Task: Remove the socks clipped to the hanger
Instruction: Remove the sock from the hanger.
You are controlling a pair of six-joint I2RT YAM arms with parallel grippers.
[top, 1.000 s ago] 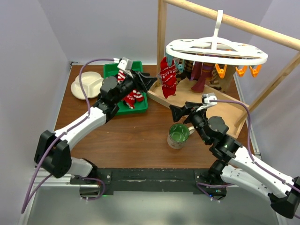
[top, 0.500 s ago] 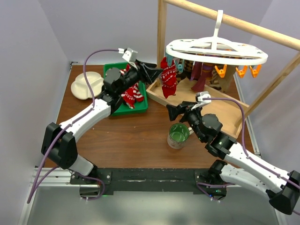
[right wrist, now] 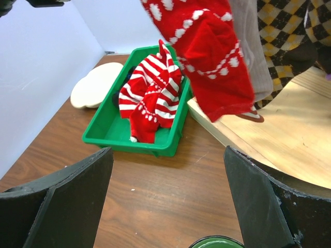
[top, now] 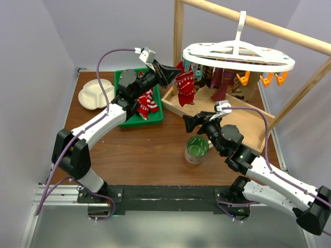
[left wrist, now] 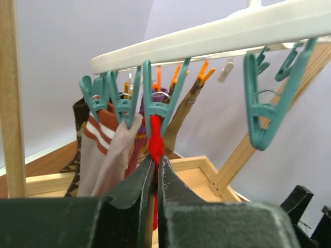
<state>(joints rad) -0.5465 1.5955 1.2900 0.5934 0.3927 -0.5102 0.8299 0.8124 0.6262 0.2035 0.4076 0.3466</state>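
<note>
Top camera high and behind, downward; left wrist close under hanger (left wrist: 207, 37), upward; right wrist toward green tray (right wrist: 106, 129), shared overhead.

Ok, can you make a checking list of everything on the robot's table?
Surface: brown wooden table.
Job's things: red sock clipped to white hanger; other socks hang behind it; striped socks lie in green tray.
Clutter: green mug, white plate.
Tools: left tool shut on red sock below its teal clip; right tool open, holding nothing.
Cables: purple cable arcs high behind the left tool; no snag seen.
Surroundings: wooden pole, pale walls.
</note>
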